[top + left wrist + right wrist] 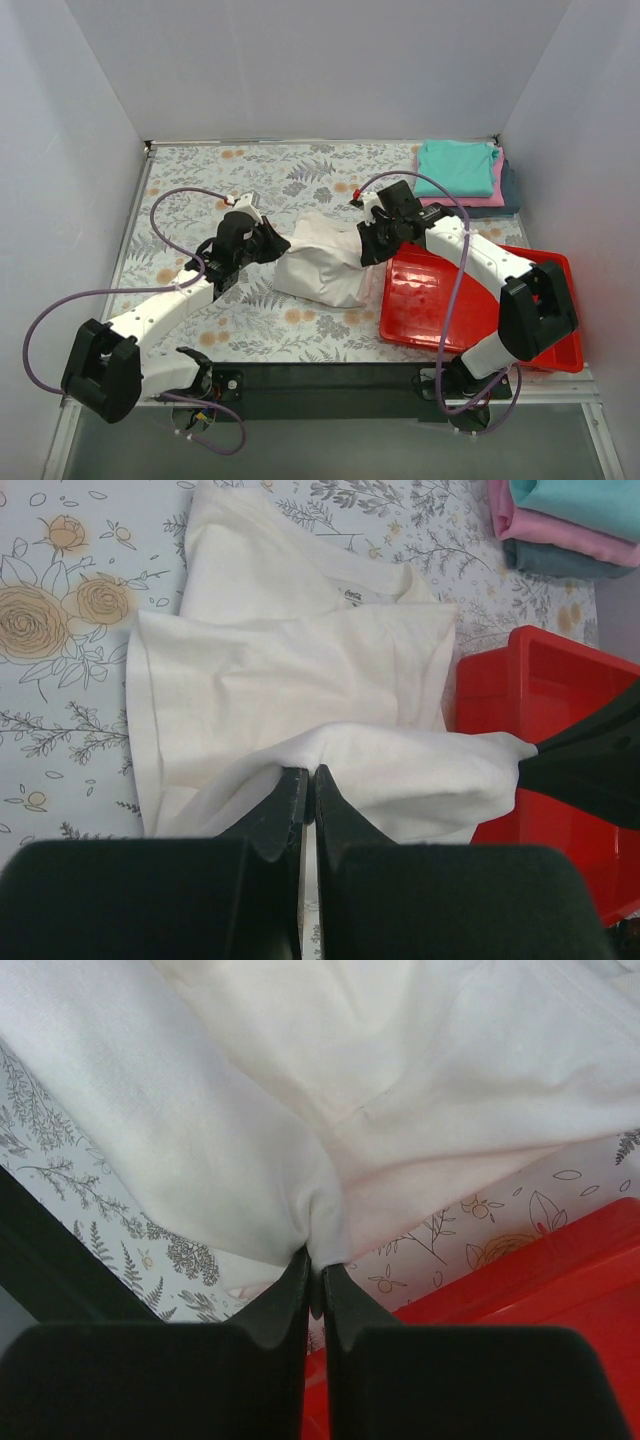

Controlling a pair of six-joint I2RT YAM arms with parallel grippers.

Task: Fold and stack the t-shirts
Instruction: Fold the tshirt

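A white t-shirt [322,262] lies partly folded in the middle of the floral table, its print hidden. My left gripper [272,244] is shut on the shirt's left edge; the left wrist view shows the white cloth [300,670] pinched at the fingertips [311,772]. My right gripper [368,247] is shut on the shirt's right edge; in the right wrist view the cloth [330,1080] bunches at the fingertips [315,1265]. Both lift the held edge well above the table. Folded teal [458,166], pink [496,190] and dark blue-grey [511,195] shirts are stacked at the back right.
A red plastic tray [470,310] sits at the right front, just right of the white shirt, and shows in the left wrist view [550,710] too. White walls enclose the table on three sides. Purple cables loop from both arms.
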